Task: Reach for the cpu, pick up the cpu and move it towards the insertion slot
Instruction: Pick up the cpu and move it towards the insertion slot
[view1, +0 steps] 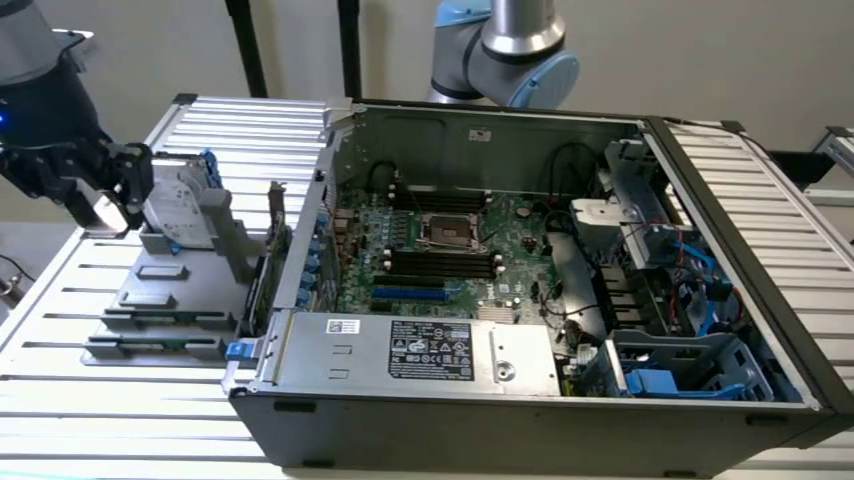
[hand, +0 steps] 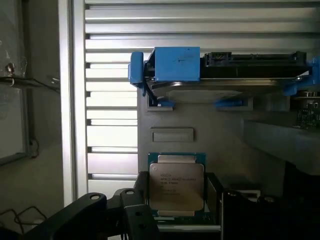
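A table of ribbed aluminium slats runs across the exterior view. Behind it stands a plain pale wall. At nine o'clock on the table lies a flat matte grey tray with shallow rectangular recesses. A silver drive with blue plastic rails stands upright at the tray's twelve o'clock end. From the middle to three o'clock sits an open dark steel case. At its six o'clock side is a boxy grey power supply with a black label. A second arm, grey with a pale blue joint, hangs at twelve o'clock above the case.

A green board lies flat inside the case, with long black memory sockets on it. The slot is a square with a shiny metal frame and a dark centre.

The black gripper hangs at ten o'clock in the exterior view, above the tray and just beside the drive. Its fingers are closed to a middling width on two opposite edges of the cpu. The cpu is a small flat square with a brushed silver lid, fine print and a green rim. It sits between the fingers, clear of the tray. The slot is well apart from it, at about three o'clock of the gripper, beyond the drive and the case wall.
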